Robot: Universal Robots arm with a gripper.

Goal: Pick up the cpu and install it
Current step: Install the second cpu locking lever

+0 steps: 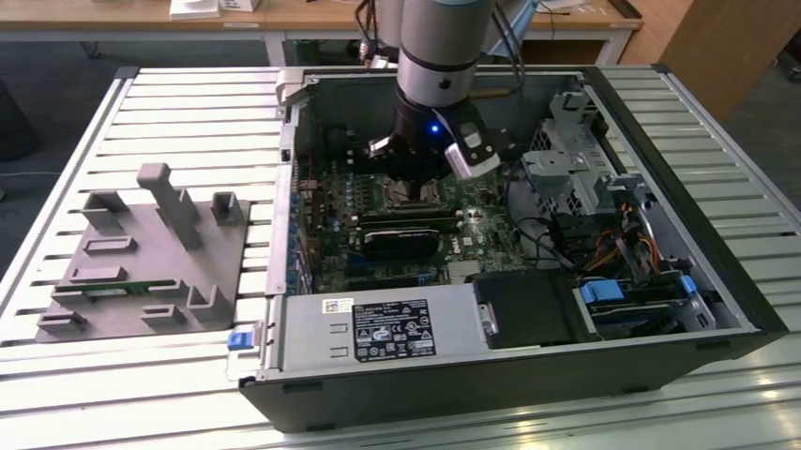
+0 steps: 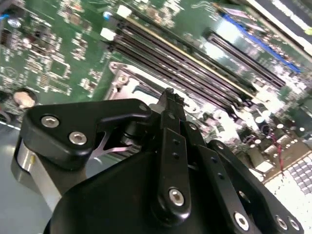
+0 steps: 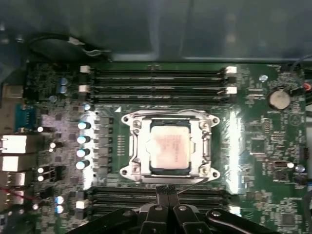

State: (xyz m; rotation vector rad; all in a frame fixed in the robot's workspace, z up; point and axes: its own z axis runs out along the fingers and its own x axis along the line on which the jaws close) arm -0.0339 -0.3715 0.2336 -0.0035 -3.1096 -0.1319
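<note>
In the exterior view, a grey fixture plate [image 1: 144, 258] with upright pegs lies on the slatted tabletop [image 1: 75, 394] at the exterior view's left, well apart from the work. Just beside it stands the open computer case [image 1: 501, 375], and the arm [image 1: 438, 56] reaches straight down into it, with the gripper [image 1: 407, 183] low over the green motherboard [image 1: 375, 272].

In the first wrist view the cpu [image 3: 169, 148] lies flat in its socket frame [image 3: 134, 146], silver top up, its edges square with the frame and with the memory slots [image 3: 156, 80] that run along either side of the socket. It looks already seated rather than carried. The gripper [image 3: 168, 192] hangs just above the board at the near edge of the frame, beside the cpu and not over it. The jaws are drawn together, tips touching, with nothing between them; the second wrist view shows the gripper [image 2: 170, 100] the same way, its tips pointing at the frame's corner.

The cpu's top is smooth, bare metal. Room is tight: slot rows flank the socket and the case walls rise close around.
</note>
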